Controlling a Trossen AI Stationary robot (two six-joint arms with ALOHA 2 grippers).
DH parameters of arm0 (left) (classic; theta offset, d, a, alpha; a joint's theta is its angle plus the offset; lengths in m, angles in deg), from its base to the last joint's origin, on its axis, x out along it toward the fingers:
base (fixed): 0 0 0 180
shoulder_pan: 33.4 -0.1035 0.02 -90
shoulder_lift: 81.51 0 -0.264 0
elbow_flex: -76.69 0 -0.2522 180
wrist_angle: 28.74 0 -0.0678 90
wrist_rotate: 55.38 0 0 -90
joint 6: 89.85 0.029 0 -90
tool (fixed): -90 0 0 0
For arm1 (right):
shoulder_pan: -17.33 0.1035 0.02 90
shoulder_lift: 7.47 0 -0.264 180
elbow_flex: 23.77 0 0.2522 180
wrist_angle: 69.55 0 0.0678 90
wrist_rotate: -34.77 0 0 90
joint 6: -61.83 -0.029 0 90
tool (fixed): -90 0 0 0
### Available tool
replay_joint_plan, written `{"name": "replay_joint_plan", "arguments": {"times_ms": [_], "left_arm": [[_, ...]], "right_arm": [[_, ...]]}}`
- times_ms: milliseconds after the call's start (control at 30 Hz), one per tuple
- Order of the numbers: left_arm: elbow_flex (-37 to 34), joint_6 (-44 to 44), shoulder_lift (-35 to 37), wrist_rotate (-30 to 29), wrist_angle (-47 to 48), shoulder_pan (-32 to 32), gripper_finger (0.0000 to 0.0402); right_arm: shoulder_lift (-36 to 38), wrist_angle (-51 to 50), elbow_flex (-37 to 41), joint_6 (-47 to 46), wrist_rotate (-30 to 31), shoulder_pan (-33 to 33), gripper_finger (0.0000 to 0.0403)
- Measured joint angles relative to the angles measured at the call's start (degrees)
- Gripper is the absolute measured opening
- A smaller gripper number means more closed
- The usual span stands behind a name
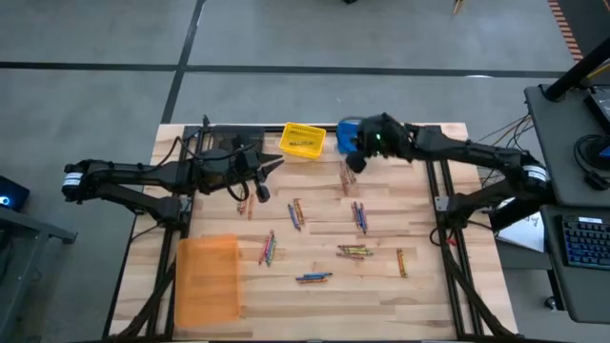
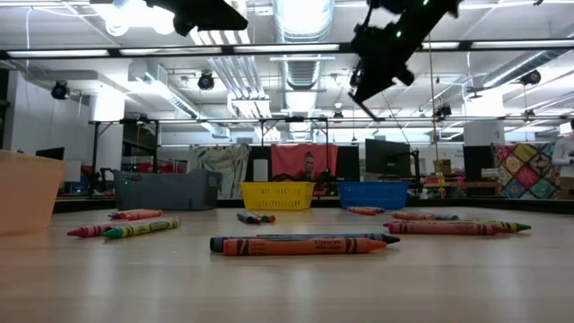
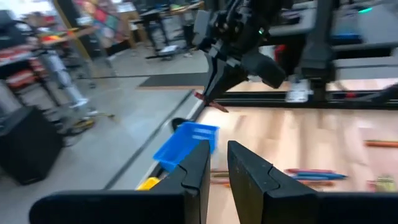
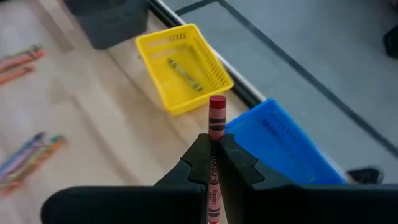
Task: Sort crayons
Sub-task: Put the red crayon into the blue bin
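Crayons point(image 1: 355, 252) lie scattered over the lower centre of the high view, in small clusters on the wooden table point(image 1: 419, 295): thin sticks in red, blue, orange and yellow-green. At upper centre stand a yellow bin point(image 1: 302, 139) and a blue bin point(image 1: 348, 134), a dark bin point(image 1: 229, 141) to their left, and an orange bin point(image 1: 208, 278) at lower left. The right gripper point(image 1: 354, 162) hangs over the right edge of the blue bin; the left gripper point(image 1: 261, 190) waits at centre left.

The low view puts a blue and an orange crayon point(image 2: 300, 243) side by side at centre foreground, flat on the wood, with more lying left and right. Judging by their look they are light, stiff and brittle, the paper wrapper giving fair grip; a pinch across the middle of the shaft seems safest, since a hard squeeze or a hold near the tip might snap one.

The left wrist view shows that arm's own fingers point(image 3: 194, 171) with a narrow gap and nothing between them, and the right gripper at upper centre pinching something small and reddish.

In the right wrist view a red crayon point(image 4: 216, 124) is clamped between the two fingers, standing out ahead of them, above the gap between yellow and blue bins. One yellow-green crayon point(image 4: 183, 74) lies in the yellow bin.
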Motion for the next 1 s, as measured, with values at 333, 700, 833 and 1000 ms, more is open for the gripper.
{"name": "replay_joint_plan", "arguments": {"times_ms": [333, 700, 833, 1000], "left_arm": [[0.02, 4.81, -0.01, -7.11, -0.26, -2.72, 0.0039], [0.02, 7.79, -0.18, 2.05, -1.95, -17.30, 0.0039], [0.02, 3.63, -0.56, 4.88, -1.87, -20.57, 0.0039], [0.02, 1.57, -0.76, 5.38, -1.02, -20.79, 0.0039]], "right_arm": [[-11.02, 1.25, -3.37, 22.03, -5.78, -14.38, 0.0012], [-26.61, -9.26, -16.98, 36.29, -14.55, -21.03, 0.0012], [-32.01, -15.38, -21.94, 36.78, -14.58, -21.75, 0.0012], [-34.98, -18.71, -23.93, 36.59, -14.46, -21.89, 0.0012]]}}
